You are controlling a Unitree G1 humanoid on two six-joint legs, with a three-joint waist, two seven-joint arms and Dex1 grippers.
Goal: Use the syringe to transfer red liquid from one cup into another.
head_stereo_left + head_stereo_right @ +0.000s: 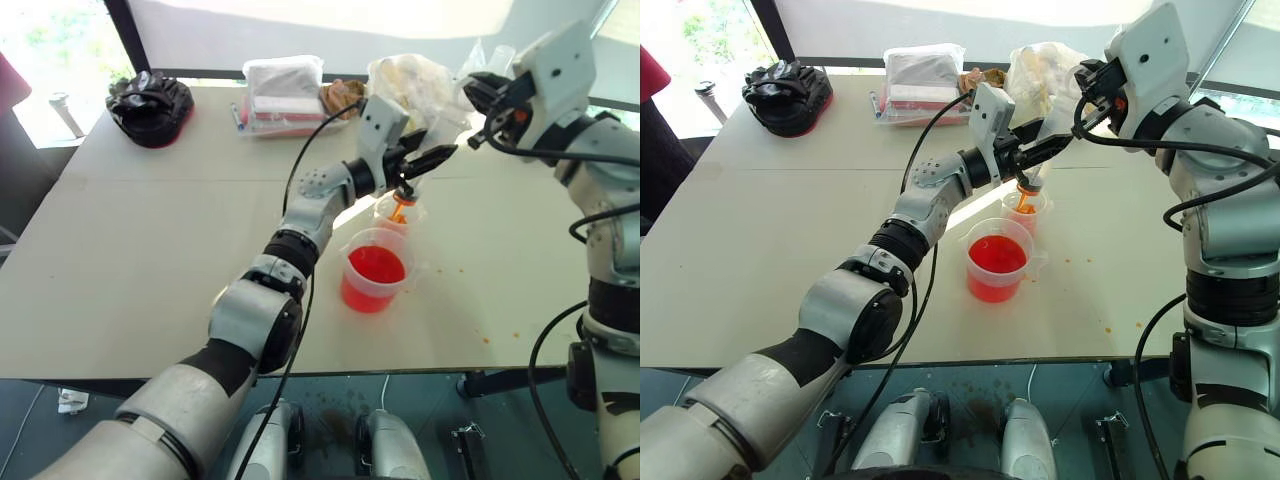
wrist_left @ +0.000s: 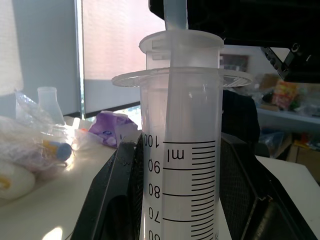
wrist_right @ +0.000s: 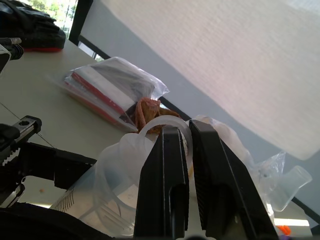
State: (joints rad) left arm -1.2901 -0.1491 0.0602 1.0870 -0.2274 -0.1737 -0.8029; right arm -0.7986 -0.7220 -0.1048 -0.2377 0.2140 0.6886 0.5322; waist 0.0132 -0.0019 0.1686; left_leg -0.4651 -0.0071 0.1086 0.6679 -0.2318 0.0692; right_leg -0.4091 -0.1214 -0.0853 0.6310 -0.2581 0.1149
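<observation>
Nearest us on worktop point(image 1: 130, 290): handled measuring cup point(image 1: 376, 270), red liquid point(image 1: 376, 265) inside. Just behind it, smaller clear cup point(image 1: 398, 215). Syringe point(image 2: 181, 165) held upright over that small cup, orange tip point(image 1: 401, 207) dipping into its mouth. Left gripper point(image 1: 425, 160) reaches in level, jaws clamped on barrel. Right gripper point(image 3: 184, 175) comes across from right, jaws pinched on plunger top. We reckon discharge step; next move: open right gripper, let go of plunger top.
</observation>
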